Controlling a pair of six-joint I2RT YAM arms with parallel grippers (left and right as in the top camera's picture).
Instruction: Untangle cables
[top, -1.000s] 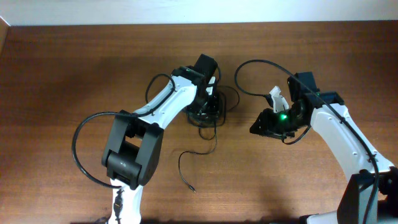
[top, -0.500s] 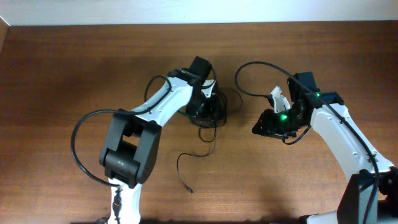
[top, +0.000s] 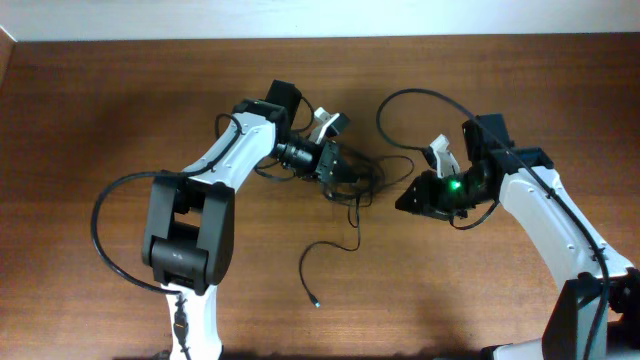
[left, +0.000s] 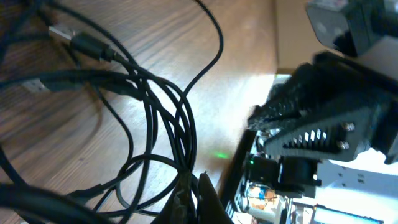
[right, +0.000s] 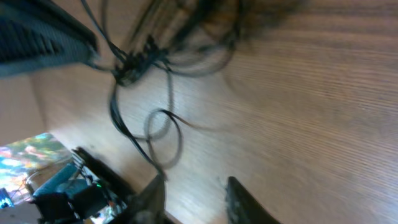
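The cables (top: 358, 178) are seen as a knotted bundle held up over the table (top: 120, 100) by the left gripper, near its middle and between the two arms. One tail (top: 330, 245) trails toward the near edge and ends in a plug (top: 316, 302). The left gripper (left: 194, 190) is closed right down, and several strands are seen running into its tips, so the bundle is judged to be pinched there. The right gripper (right: 194, 185) is held near the bundle with its jaws a little apart and nothing between them. A loop (right: 163, 134) lies just ahead of them, below the knot (right: 132, 67). The step in hand is judged to be a two-handed parting of the bundle. It would be done best if the left grip were used as an anchor and one strand only, ideally the loop, were taken by the right gripper away from the knot. The pull should be made slowly and outward, so that loops are drawn out and not cinched. Should the knot be seen to tighten, the pull should be eased and another strand chosen. The free tail should be left slack, since it may need to be fed back through the tangle.
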